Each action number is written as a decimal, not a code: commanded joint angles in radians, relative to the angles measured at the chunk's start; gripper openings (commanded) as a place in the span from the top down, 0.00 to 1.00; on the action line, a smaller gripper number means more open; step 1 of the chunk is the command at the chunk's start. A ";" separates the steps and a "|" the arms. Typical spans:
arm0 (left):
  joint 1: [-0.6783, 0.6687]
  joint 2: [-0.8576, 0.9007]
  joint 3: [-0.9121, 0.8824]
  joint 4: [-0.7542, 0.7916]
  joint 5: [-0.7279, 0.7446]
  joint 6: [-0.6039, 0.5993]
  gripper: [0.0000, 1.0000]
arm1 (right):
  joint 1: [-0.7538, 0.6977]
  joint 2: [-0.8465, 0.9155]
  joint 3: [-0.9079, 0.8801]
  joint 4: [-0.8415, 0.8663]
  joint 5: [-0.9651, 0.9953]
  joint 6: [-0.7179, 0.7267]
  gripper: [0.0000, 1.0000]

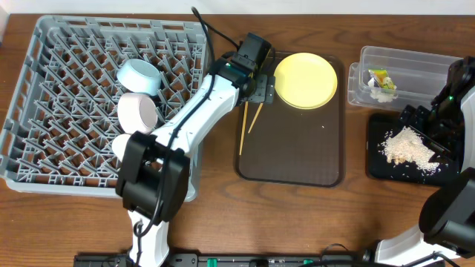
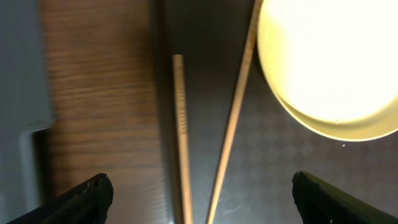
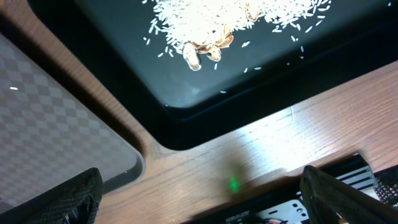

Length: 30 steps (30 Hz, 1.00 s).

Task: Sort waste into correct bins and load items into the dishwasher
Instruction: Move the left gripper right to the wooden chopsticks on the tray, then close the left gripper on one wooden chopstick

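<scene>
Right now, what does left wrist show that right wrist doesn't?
Only left wrist: two chopsticks, the yellow plate, and a corner of the grey dish rack.
Only right wrist: the black tray holding rice-like crumbs.
Both: the brown serving tray, the wooden table, and each camera's own open hand, the left hand and the right hand.

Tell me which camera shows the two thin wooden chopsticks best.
Left wrist view: the two thin wooden chopsticks run close-up through the frame, beside the round yellow plate. Overhead shows them only small, at the left edge of the dark brown serving tray. The right wrist view misses them.
</scene>
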 commanded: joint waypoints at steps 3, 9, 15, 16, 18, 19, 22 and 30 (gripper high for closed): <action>-0.014 0.036 0.005 0.063 0.064 -0.006 0.06 | -0.001 -0.024 0.001 0.003 -0.004 0.006 0.01; -0.040 0.093 0.004 0.106 0.064 -0.006 0.06 | -0.001 -0.024 0.001 0.001 -0.004 0.006 0.01; -0.065 0.142 0.003 0.106 0.064 -0.006 0.07 | -0.001 -0.024 0.001 0.002 -0.004 0.006 0.01; -0.069 0.147 0.003 0.106 0.061 -0.006 0.07 | -0.001 -0.024 0.001 0.002 -0.004 0.006 0.01; -0.075 0.159 0.003 0.110 0.061 -0.006 0.07 | -0.001 -0.024 0.001 0.002 -0.004 0.006 0.00; -0.078 0.166 0.003 0.114 0.061 -0.006 0.07 | -0.001 -0.024 0.001 0.002 -0.004 0.006 0.01; -0.079 0.186 0.003 0.122 0.052 -0.006 0.07 | -0.001 -0.024 0.001 0.000 -0.004 0.006 0.01; -0.081 0.214 -0.003 0.124 0.054 -0.006 0.13 | -0.001 -0.024 0.001 0.001 -0.004 0.006 0.01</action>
